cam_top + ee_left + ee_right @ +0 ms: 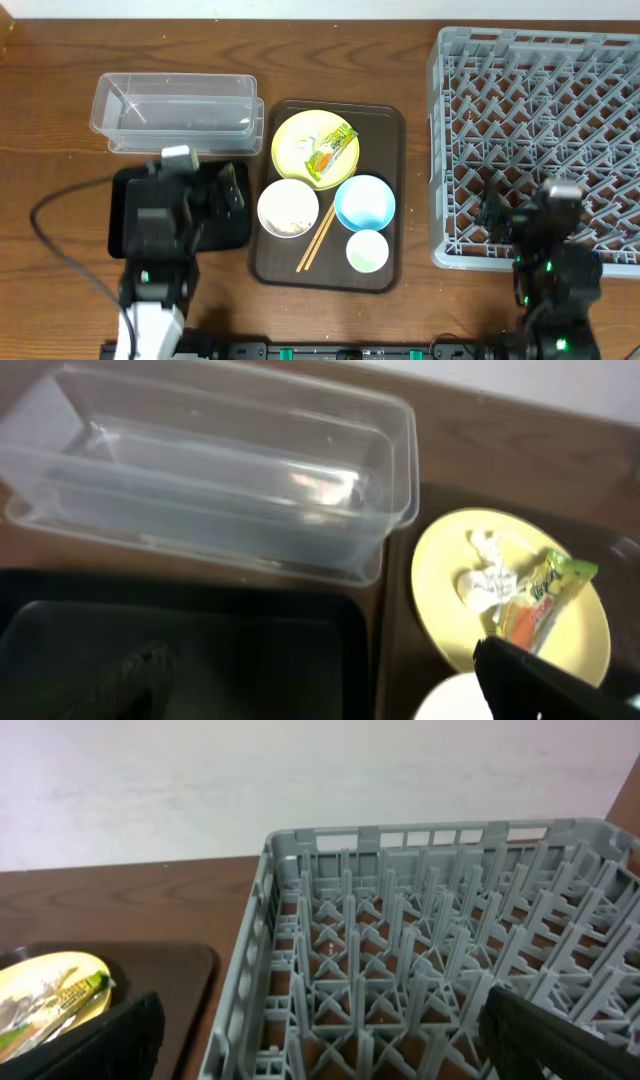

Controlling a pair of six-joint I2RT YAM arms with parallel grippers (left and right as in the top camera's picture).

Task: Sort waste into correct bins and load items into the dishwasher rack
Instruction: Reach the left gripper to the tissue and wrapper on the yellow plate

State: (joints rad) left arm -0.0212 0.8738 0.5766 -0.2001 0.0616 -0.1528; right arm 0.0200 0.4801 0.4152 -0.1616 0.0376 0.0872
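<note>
Left pincer (335,680) over black tray (200,595) — clear tub (230,470) just beyond

Serving tray (392,122) sits at the middle of the bench (60,90). On it: plate (290,140) far, carrying wrapper (332,148) and tissue (480,578); scrap-filled bowl (288,208) near left; empty bowl (364,202) right of it; cup (366,250) nearest right; chopsticks (315,240) between. Tub (175,105) far left, shallow tray (118,215) just nearer. Rack (540,100) at right.

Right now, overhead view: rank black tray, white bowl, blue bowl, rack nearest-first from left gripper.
1. black tray, under the left gripper
2. white bowl, just right
3. light blue bowl, farther right
4. dishwasher rack, far right
</note>
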